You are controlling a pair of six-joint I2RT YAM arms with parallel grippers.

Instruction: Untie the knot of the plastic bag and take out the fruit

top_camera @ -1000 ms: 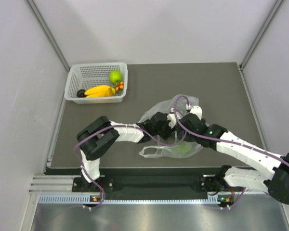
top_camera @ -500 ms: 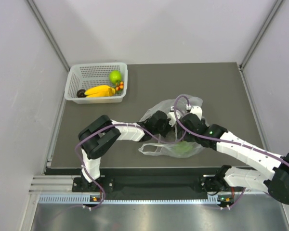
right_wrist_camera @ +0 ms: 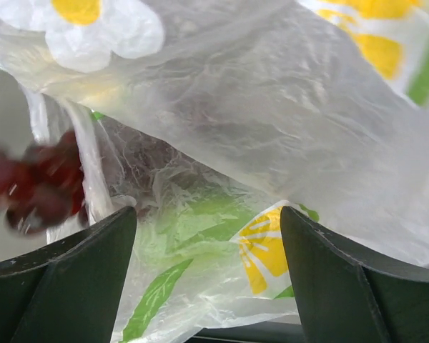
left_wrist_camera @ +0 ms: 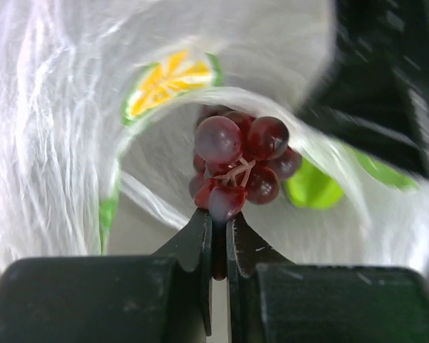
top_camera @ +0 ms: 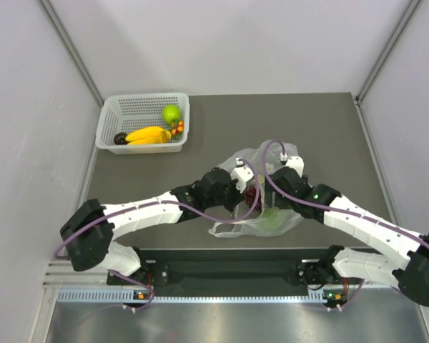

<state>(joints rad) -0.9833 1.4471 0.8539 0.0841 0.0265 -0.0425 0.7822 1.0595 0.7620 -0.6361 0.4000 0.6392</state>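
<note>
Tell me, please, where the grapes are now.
In the left wrist view, the grapes are at the centre, pinched in the left claw, with the bag around them and a green fruit beside them.

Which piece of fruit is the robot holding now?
The dark red grape bunch, pinched in the left gripper at the mouth of the bag. A green fruit lies inside it; the bananas and apple sit in the basket.

We see the left arm [top_camera: 139,212] and right arm [top_camera: 368,227] in white shells with black joints, looped purple cables [top_camera: 272,142], matte black wedge fingers [right_wrist_camera: 64,279].
</note>
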